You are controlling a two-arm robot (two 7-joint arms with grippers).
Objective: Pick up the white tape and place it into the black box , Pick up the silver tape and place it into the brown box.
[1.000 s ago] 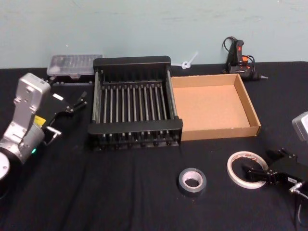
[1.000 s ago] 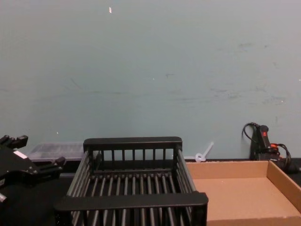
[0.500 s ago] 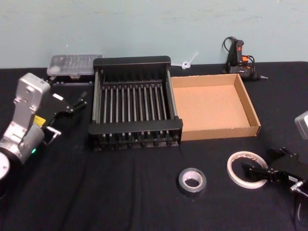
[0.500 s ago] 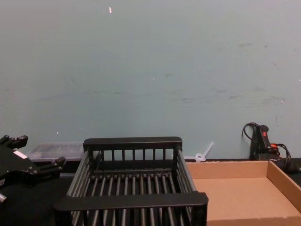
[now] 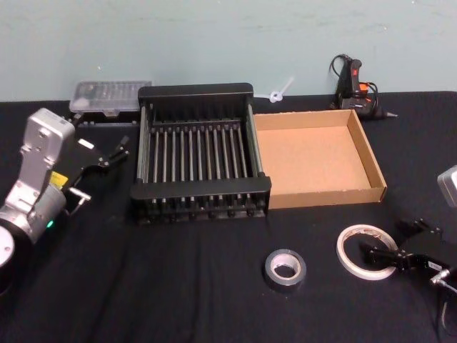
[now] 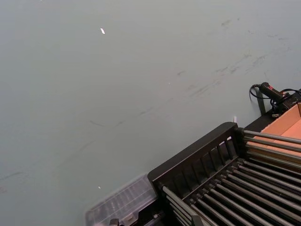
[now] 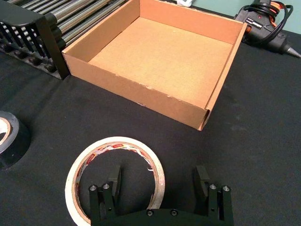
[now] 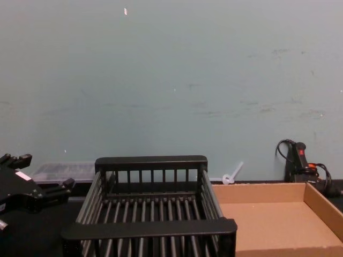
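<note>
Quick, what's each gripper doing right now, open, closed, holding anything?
Left gripper: open, empty, beside the black box.
Right gripper: open, straddling the white tape rim, not gripping.

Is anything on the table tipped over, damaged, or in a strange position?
Nothing stands out. The white tape ring and grey-silver tape roll lie flat on the black cloth; the black slatted crate and brown cardboard box sit upright, side by side. The right gripper straddles the ring's rim.

Scuffed pale-green wall, black tabletop
</note>
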